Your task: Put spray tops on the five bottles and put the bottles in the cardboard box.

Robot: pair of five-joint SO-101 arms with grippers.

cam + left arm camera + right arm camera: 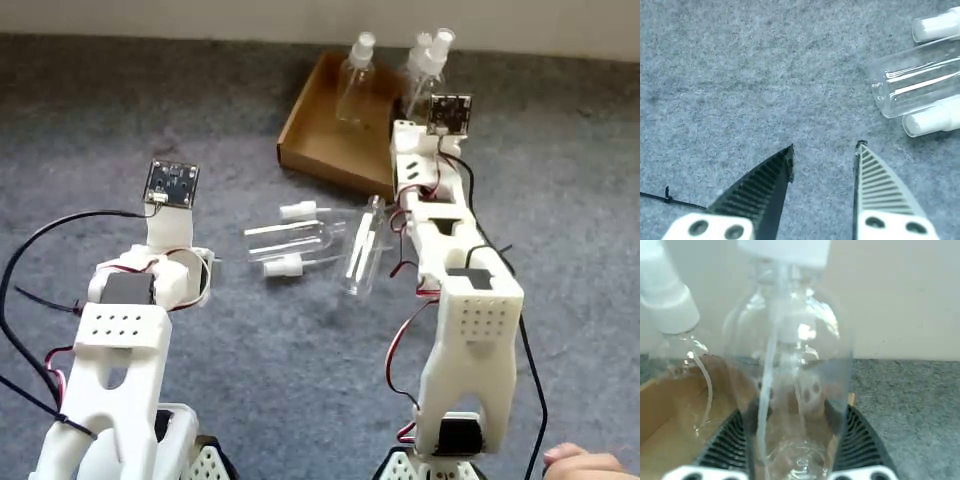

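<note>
- The grey carpeted table (pixel 150 120) carries everything.
- The right arm (pixel 455 260) stretches across to the far side. The left arm (pixel 120 340) sits at the near left, well apart from the box.
- The cardboard box (pixel 310 140), shallow and open, lies at the far side of the table.
- The right gripper (pixel 797 412) is at the box's right end, its fingers clamped on the held bottle (pixel 790 365). This bottle is clear, upright and fitted with a spray top. Whether its base rests on the box floor cannot be told.
- The left gripper (pixel 825 147) hangs over bare carpet with its fingers apart, gripping nothing.
- Two more capped bottles stand upright in the box. The middle bottle (pixel 355 85) is on its own, and the neighbour bottle (pixel 670 340) is just beside the held one.
- Two uncapped bottles lie on the carpet between the arms: the crosswise bottle (pixel 300 240) and the lengthwise bottle (pixel 365 250).
- Two loose spray tops lie on either side of the crosswise bottle: the far top (pixel 298 210) and the near top (pixel 283 267).
</note>
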